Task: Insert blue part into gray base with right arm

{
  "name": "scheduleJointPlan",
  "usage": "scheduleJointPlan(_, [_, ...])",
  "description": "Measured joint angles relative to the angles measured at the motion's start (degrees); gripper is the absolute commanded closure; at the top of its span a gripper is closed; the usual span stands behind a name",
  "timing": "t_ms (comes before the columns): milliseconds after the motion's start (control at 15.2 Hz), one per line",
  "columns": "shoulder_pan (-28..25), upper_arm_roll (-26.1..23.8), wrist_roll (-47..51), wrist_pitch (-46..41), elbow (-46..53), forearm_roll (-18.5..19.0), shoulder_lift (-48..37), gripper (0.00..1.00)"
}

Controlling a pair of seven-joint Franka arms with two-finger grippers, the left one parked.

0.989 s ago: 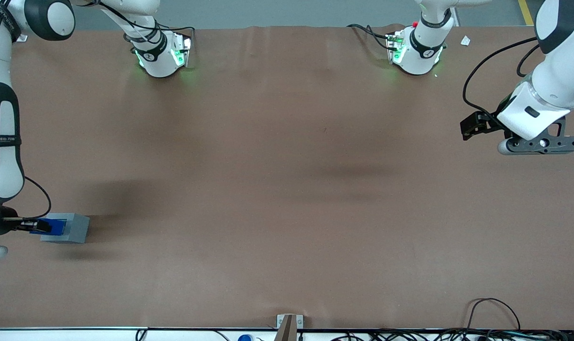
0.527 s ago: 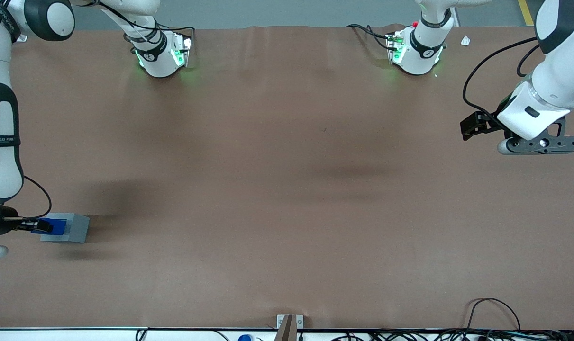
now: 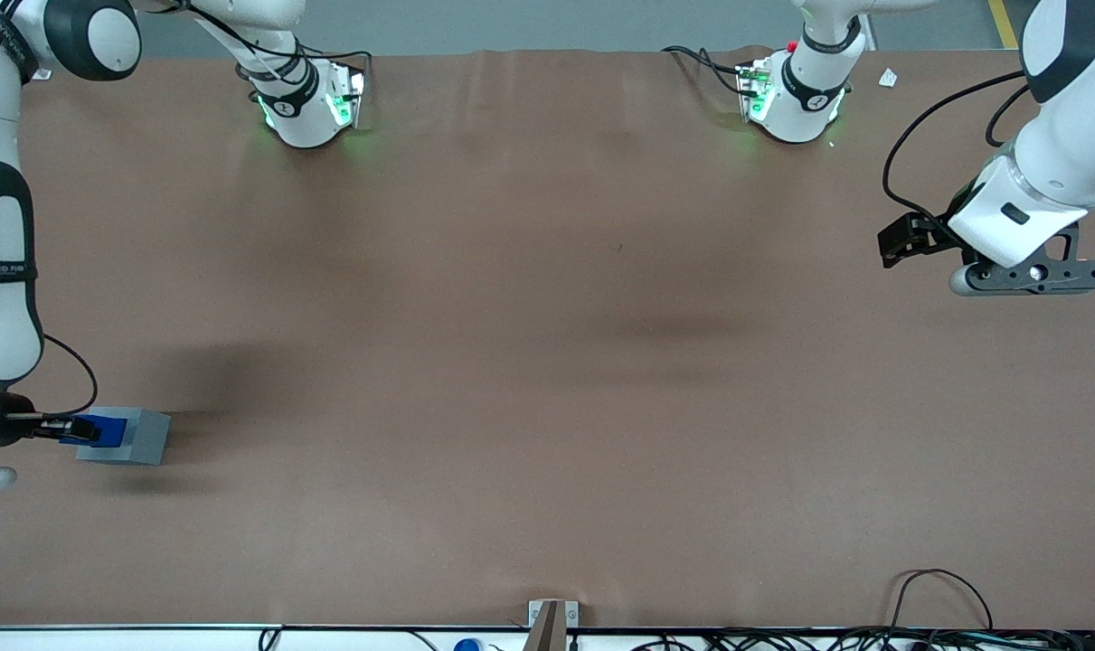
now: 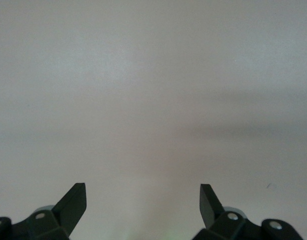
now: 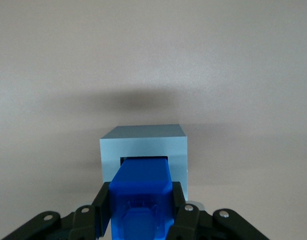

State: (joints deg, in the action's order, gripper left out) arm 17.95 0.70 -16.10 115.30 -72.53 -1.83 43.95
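Observation:
The gray base [image 3: 134, 436] sits on the brown table at the working arm's end, fairly near the front camera. My right gripper [image 3: 84, 430] is right above it, shut on the blue part [image 3: 106, 429]. In the right wrist view the blue part [image 5: 141, 197] is clamped between the black fingers [image 5: 101, 206], its raised stub facing the camera. Its lower end sits in the square recess of the gray base [image 5: 143, 145]. How deep it sits is hidden.
The two arm bases [image 3: 307, 104] [image 3: 791, 99] stand at the table's edge farthest from the front camera. The parked arm's gripper [image 3: 918, 240] hangs over the table at its own end. Cables [image 3: 940, 597] lie along the near edge.
The blue part and my gripper have not noticeably moved toward the gray base; as much blue shows above the block as before. The base has not moved.

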Motion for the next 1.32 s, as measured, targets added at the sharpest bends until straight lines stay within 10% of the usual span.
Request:
scheduleJointPlan(198, [0.21,0.0,-0.06,0.17,0.09,-0.16,0.37,0.98])
scheduleJointPlan(264, [0.24,0.0,-0.07,0.17,0.09,-0.24,0.37,0.8])
scheduleJointPlan(330, [0.25,0.0,-0.07,0.17,0.09,-0.28,0.37,0.37])
scheduleJointPlan(462, [0.26,0.0,-0.06,0.14,0.08,-0.31,0.41,0.04])
scheduleJointPlan(1319, [-0.02,-0.86,1.14,-4.79,2.94,-1.95,-2.97,0.0])
